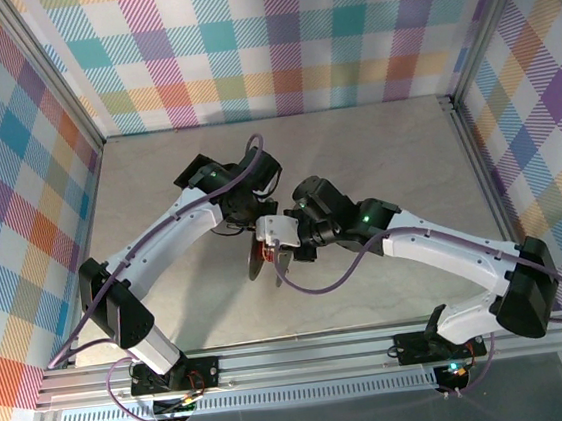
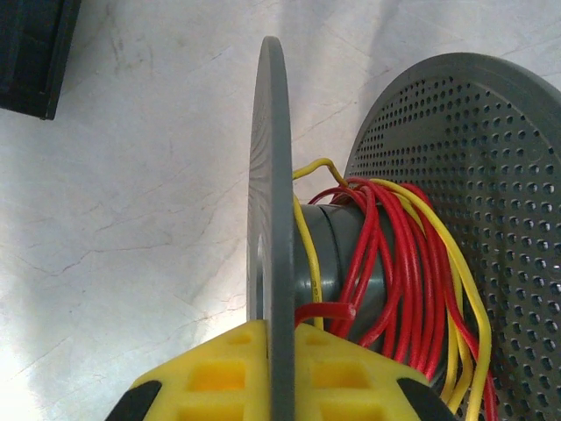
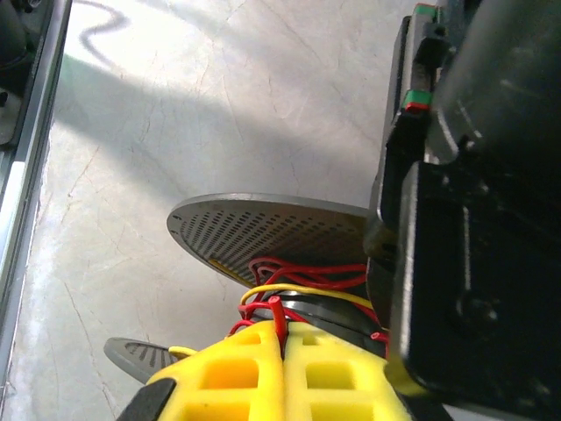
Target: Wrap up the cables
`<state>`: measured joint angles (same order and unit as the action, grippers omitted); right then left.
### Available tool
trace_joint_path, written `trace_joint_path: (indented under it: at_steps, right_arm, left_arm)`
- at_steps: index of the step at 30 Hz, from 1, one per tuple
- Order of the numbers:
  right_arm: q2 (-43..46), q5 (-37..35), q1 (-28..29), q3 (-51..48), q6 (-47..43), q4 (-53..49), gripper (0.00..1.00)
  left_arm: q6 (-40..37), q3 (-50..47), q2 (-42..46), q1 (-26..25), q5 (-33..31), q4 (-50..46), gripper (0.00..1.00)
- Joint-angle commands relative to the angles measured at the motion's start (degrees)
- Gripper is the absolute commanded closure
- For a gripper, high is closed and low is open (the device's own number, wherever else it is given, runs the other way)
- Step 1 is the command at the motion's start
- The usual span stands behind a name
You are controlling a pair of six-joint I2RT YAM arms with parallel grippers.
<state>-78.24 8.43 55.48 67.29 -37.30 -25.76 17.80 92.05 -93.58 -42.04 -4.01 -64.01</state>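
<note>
At the left, the left end effector (image 2: 279, 351) is closed on a grey spool (image 2: 342, 254). The rim of the near flange (image 2: 270, 175) is pinched edge-on between its yellow fingers (image 2: 215, 373). This grip is judged to be meant to steady the spool and keep its winding channel open to the other arm. Whether the spool also rests on the tabletop (image 1: 385, 149) cannot be told.

The cables (image 2: 412, 263), red wire with a few yellow strands, are wound in loose, uneven turns about the hub (image 2: 329, 232). They are kept in on the far side by the perforated flange (image 2: 473, 175). A cut red end is seen poking out just beside the fingers.

At the right, the right end effector (image 3: 282, 342) is pressed together, and a red strand (image 3: 276, 309) is nipped in the seam between its pads, close above the hub. The strand is probably held this short so that slack can be taken up and the springy wire laid between the flanges. If tension were lost, the loose turns could be expected to spring off.
</note>
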Motion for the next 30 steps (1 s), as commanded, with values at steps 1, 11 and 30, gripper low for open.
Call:
trace_joint_path:
  at_steps: [1, 11, 30]
  right_arm:
    - [-3.1, 7.7, 4.7, -0.5, 2.7, -6.4, 1.0]
    - [-10.9, -15.6, 12.3, 1.5, -2.3, -10.2, 1.0]
    - [-25.1, -26.3, 18.7, 9.4, -7.5, -17.2, 1.0]
  left_arm:
    - [5.5, 1.6, 4.1, 2.1, -1.2, 13.6, 1.0]
    - [7.9, 0.8, 4.8, 3.4, -0.1, 14.9, 1.0]
    - [8.8, -0.7, 5.1, 4.5, 1.2, 15.8, 1.0]
